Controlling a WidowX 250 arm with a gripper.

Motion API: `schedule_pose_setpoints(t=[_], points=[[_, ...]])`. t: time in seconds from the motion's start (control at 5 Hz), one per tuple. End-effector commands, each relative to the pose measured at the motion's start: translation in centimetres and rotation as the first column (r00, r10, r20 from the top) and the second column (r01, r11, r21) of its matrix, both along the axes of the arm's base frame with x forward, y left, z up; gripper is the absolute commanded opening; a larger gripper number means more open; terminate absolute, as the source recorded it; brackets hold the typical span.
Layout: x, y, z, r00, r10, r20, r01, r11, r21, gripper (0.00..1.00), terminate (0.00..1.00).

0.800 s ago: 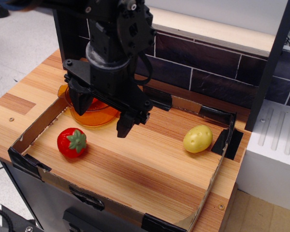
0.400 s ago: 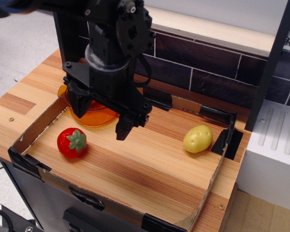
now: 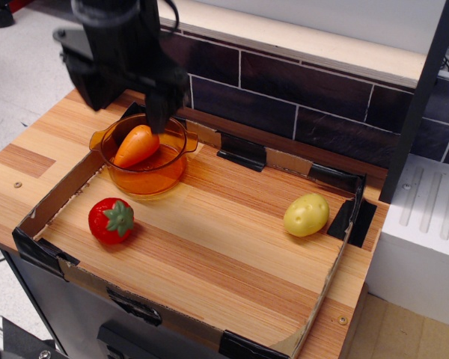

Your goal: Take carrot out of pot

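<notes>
the small smooth orange plastic toy carrot [image 3: 135, 145] lay tilted inside the round translucent amber plastic pot [image 3: 172, 166], its thick end up toward the far rim and its tip pointing down to the left. the pot stood at the far left corner of a shallow cardboard tray [image 3: 325, 288] edged with black tape, on the pale wooden table [image 3: 15, 161].

the robot's black hand [image 3: 131, 112] hung above the far side of the pot. one dark finger reached down close to the carrot's upper end, and i could not tell whether it touched it. the fingers appeared spread rather than pressed together, though the other finger was hard to make out against the dark body, and nothing was pinched between them.

judged from this, the task was hardly begun: the carrot was not gripped, not lifted and not out of the pot. grasping, raising and setting it down outside all remained.

a red plastic strawberry with green leaves [image 3: 111, 221] sat near left in the tray, and a yellow plastic potato [image 3: 306, 215] lay well apart at the right.

no brand, label or readable writing showed anywhere.
</notes>
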State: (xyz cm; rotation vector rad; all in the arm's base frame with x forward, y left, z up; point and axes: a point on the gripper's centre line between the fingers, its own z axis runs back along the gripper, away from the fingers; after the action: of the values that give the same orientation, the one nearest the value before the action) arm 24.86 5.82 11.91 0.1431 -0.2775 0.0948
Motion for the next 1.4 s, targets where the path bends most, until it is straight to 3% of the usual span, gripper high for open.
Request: schedule_pose_setpoints(t=[0.0, 0.2, 0.4, 0.6, 1.2], points=[[4.3, 5.0, -1.3, 0.995, 0.093, 0.027, -0.092, 0.996, -0.018, 1.00, 0.00], [4.9, 5.4, -3.0, 0.997, 0.079, 0.022, -0.079, 0.997, 0.012, 1.00, 0.00], [5.2, 5.4, -4.9, 0.997, 0.067, -0.036, -0.067, 0.998, 0.012, 1.00, 0.00], [5.1, 4.9, -5.8, 0.996, 0.070, -0.056, -0.070, 0.997, 0.013, 1.00, 0.00], [5.3, 3.7, -6.9, 0.994, 0.074, -0.082, -0.075, 0.997, -0.003, 1.00, 0.00]])
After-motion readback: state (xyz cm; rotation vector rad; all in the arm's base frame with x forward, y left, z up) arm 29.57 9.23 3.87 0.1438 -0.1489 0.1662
